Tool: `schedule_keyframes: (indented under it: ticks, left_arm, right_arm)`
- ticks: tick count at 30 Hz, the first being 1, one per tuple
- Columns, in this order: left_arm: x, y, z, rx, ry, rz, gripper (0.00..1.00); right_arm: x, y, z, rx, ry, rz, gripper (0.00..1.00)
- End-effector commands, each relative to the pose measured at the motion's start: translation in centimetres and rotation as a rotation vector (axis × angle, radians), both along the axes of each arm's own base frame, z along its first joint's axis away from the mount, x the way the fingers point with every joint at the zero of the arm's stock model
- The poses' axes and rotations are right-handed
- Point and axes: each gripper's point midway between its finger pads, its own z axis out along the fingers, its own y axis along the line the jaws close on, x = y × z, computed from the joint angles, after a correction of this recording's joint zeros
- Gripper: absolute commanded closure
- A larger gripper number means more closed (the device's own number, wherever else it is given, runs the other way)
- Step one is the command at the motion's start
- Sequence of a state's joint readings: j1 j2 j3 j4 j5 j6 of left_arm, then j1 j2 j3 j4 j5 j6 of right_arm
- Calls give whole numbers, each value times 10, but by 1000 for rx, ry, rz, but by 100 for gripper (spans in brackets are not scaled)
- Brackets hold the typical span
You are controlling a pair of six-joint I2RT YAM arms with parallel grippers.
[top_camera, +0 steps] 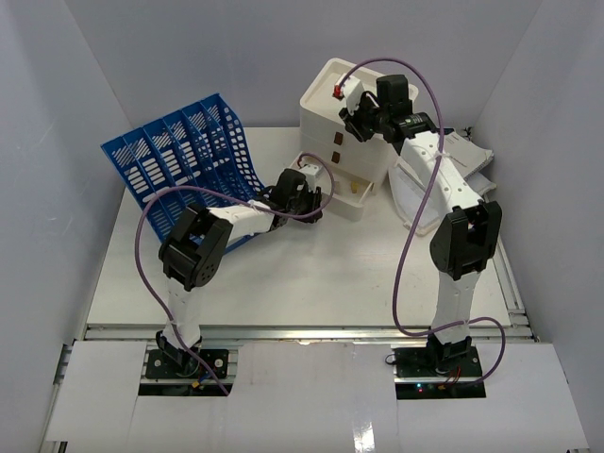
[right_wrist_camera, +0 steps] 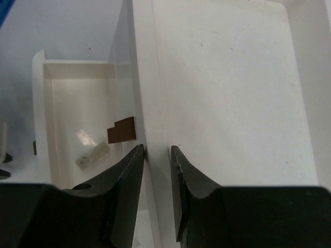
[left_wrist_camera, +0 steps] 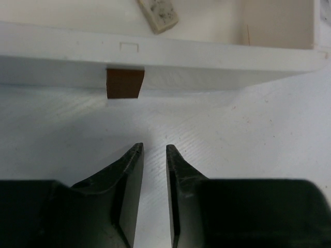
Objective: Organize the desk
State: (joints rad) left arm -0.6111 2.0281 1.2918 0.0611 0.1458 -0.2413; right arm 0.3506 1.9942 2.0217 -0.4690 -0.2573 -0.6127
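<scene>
Counter [top_camera: 311, 274] tidying: left end effector [left_wrist_camera: 154, 147], slightly parted and empty, aimed at brown handle [left_wrist_camera: 124, 83] just ahead (likely to shut the drawer [left_wrist_camera: 207, 57]); right end effector [right_wrist_camera: 156, 149] over box [right_wrist_camera: 222, 93], grip impossible to tell.

- Soft, even white light fills the top view; the desk [top_camera: 311, 274] is bright, with only faint shadows beneath the arms.
- In the left wrist view, a grey shadow band lies under the drawer [left_wrist_camera: 207, 58] front; the left gripper's fingers [left_wrist_camera: 129, 196] are black and soft-focused.
- In the right wrist view, the box top [right_wrist_camera: 227, 93] looks nearly washed out; the right gripper's fingers [right_wrist_camera: 124, 201] are blurred.
</scene>
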Motion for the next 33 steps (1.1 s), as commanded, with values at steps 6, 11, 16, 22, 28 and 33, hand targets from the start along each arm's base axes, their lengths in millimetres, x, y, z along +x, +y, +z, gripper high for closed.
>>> schedule_keyframes:
  ticks: [6, 11, 16, 22, 28, 33]
  left_arm:
    - [76, -21, 41, -146, -106, 124, 58]
    - [106, -34, 65, -259, -170, 184, 50]
    - [124, -44, 76, -337, -184, 192, 39]
    - [146, -49, 78, -440, -154, 223, 31]
    - [158, -50, 75, -509, -119, 253, 30]
    - [153, -47, 86, -532, -141, 237, 30]
  right_arm:
    - [-28, 17, -21, 51, 155, 115, 81]
    - [-34, 23, -30, 68, 199, 141, 82]
    - [-38, 23, -37, 70, 219, 154, 82]
    - [-43, 26, -44, 82, 248, 167, 82]
    - [-46, 26, -44, 94, 259, 168, 82]
    - [-48, 23, -33, 103, 242, 155, 80]
